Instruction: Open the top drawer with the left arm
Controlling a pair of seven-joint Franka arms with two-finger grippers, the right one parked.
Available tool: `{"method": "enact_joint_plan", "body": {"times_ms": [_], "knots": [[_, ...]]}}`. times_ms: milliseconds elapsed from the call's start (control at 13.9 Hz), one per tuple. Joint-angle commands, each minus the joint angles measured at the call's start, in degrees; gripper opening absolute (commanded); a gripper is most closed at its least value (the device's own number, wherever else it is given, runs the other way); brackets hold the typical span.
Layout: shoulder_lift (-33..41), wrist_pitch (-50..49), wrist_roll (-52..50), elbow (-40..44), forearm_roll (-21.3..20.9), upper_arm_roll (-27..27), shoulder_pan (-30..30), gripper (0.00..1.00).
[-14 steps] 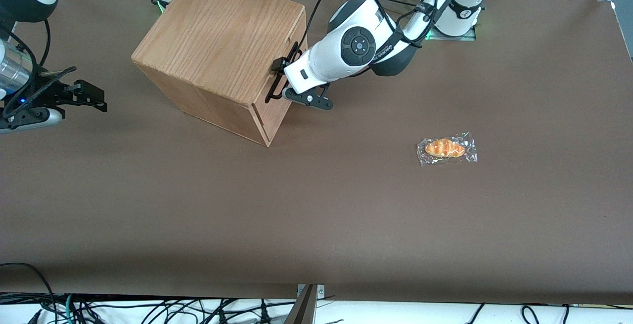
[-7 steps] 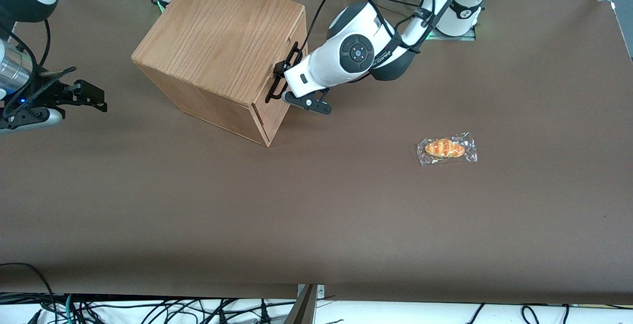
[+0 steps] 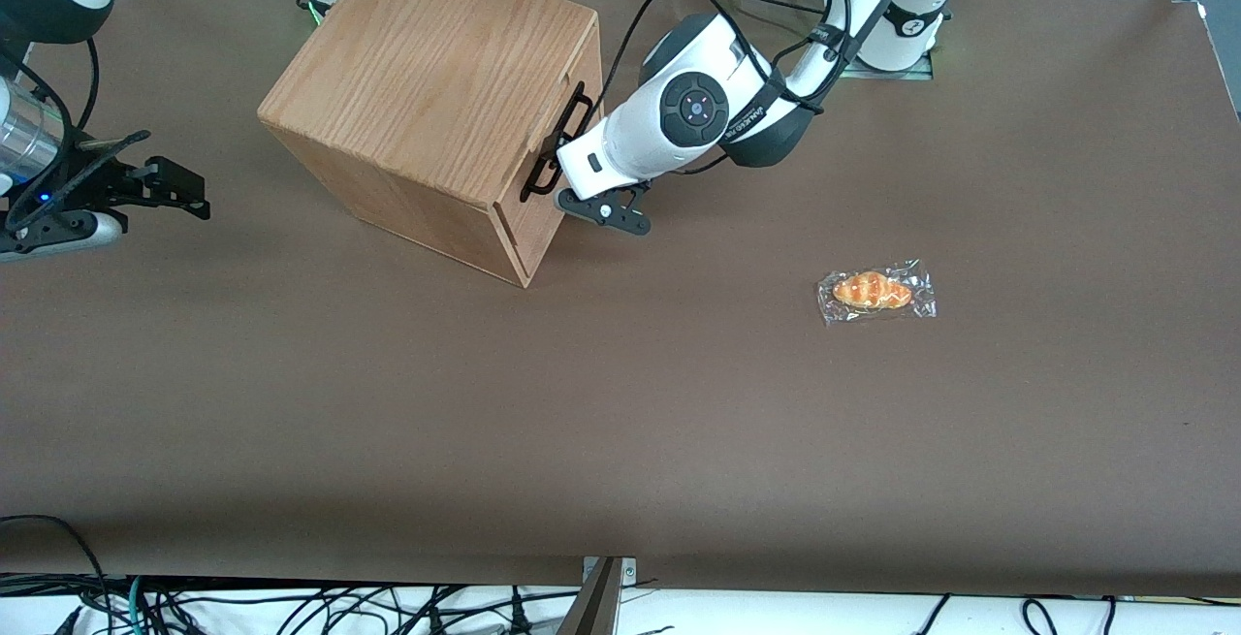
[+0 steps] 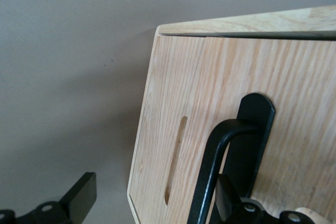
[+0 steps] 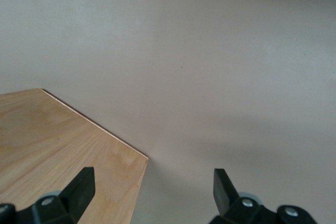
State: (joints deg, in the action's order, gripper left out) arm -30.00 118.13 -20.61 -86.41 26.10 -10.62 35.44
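Observation:
The oak-grain wooden box (image 3: 427,73) stands on the brown table. Its top drawer (image 3: 589,58) faces the left arm (image 3: 693,107), and the drawer front (image 4: 173,93) sits flush with the box. A long black bar handle (image 3: 555,145) (image 4: 210,171) runs along that front. My gripper (image 3: 551,165) (image 4: 156,195) is right against the drawer front and open. One finger (image 4: 231,203) is tucked beside the handle's mounting plate. The other finger (image 4: 81,195) hangs over the table, off the drawer's edge. The handle bar lies between them, untouched by either pad.
A croissant in clear wrap (image 3: 875,291) lies on the table toward the working arm's end, nearer to the front camera than the box. Cables (image 3: 291,606) run along the table's front edge.
The left arm's wrist has swung a little nearer to the front camera and closer to the handle. The box and drawer have not moved.

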Motion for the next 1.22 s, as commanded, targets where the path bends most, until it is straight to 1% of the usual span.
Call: {"method": "enact_joint_plan", "body": {"times_ms": [0,359,647,1150], "knots": [[-0.9,-0.2,0.7,1.9,-3.3,0.7,0.2,1.00],[-0.8,-0.3,0.8,1.9,-6.2,0.8,-1.5,1.00],[-0.7,-1.1,2.8,2.0,-6.4,0.8,-5.0,1.00],[-0.6,-3.2,2.9,2.9,-6.4,0.8,-9.3,1.00]]}}
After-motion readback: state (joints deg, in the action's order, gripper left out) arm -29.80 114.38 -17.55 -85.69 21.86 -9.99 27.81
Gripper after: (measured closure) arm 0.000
